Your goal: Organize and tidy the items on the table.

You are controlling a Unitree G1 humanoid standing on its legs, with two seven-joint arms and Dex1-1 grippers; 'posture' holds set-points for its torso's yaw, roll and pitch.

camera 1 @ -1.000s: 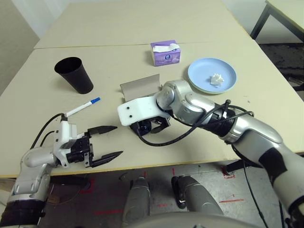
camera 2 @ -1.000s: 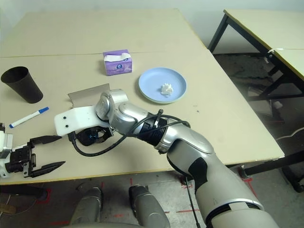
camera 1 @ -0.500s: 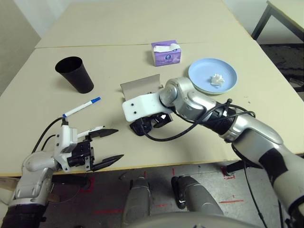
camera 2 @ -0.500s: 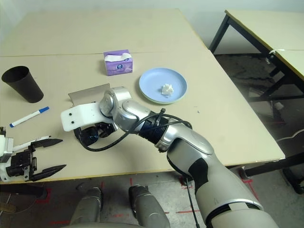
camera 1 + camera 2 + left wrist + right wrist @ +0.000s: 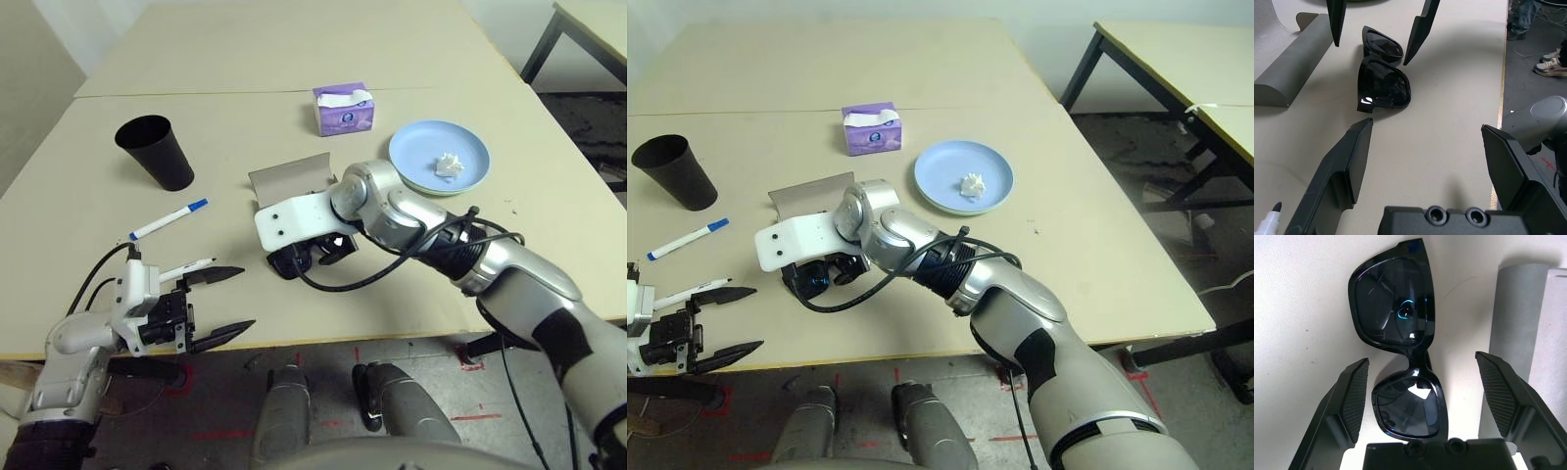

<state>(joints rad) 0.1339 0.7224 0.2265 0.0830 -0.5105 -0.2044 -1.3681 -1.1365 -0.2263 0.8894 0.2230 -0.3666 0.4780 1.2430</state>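
Note:
Black sunglasses [image 5: 1400, 347] lie folded on the table [image 5: 88, 196], beside the open grey glasses case [image 5: 289, 178]. My right gripper [image 5: 1422, 360] is open, one finger on each side of the sunglasses, not touching them. My left gripper [image 5: 227, 298] hangs open at the table's front edge, with nothing between its fingers. The black-capped marker [image 5: 186, 267] lies just beside its upper finger. The blue-capped marker [image 5: 168, 220] lies farther in, with the black cup [image 5: 155, 152] upright behind it. The blue plate [image 5: 438, 147] sits on the green plate [image 5: 423, 187] and carries the crumpled tissue [image 5: 448, 164]. The purple tissue box [image 5: 342, 108] stands behind.
A seam [image 5: 196, 94] crosses the table behind the tissue box. A separate table with dark metal legs [image 5: 1176, 59] stands off to the right. A cable [image 5: 392, 269] loops from my right forearm over the table top.
My left arm has drawn back toward the front edge, and the black-capped marker now shows beside its finger. My right gripper has shifted slightly over the sunglasses toward the case.

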